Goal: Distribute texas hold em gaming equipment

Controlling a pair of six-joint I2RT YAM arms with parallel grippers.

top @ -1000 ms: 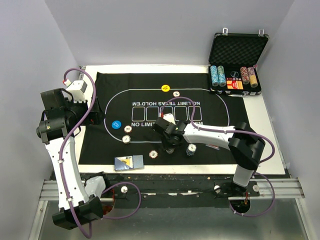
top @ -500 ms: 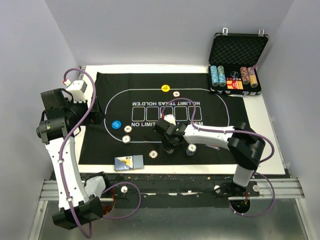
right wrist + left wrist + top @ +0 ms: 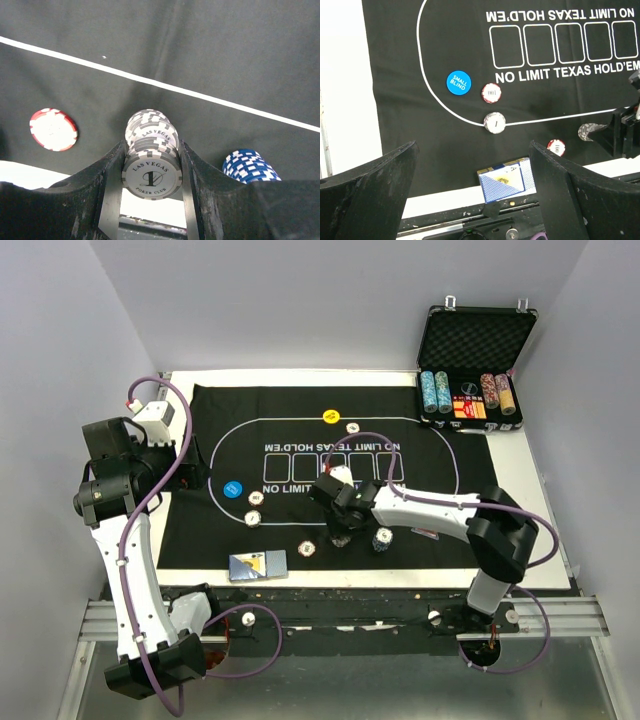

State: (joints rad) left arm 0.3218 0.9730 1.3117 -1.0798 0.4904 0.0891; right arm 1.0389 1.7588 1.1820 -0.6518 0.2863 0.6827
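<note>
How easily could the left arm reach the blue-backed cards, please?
Probably yes: the left gripper is open, the cards lie uncovered, and the right gripper, closed on a white chip stack, stands clear of them.

We see white links (image 3: 127, 565) with black joints (image 3: 108, 492), purple cables (image 3: 147, 502) running along both arms, and scuffed black fingers (image 3: 367, 192) on each.

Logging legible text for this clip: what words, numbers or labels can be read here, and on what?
"NO LIMIT TEXAS HOLD'EM": black mat, printed twice, facing opposite ways.
"SMALL BLIND": blue button.
"LAS VEGAS POKER CLUB", "1": grey chip stack in the right end effector.
"100", faint: red-and-white chip.
Too small to read: yellow button, labels in the case.
</note>
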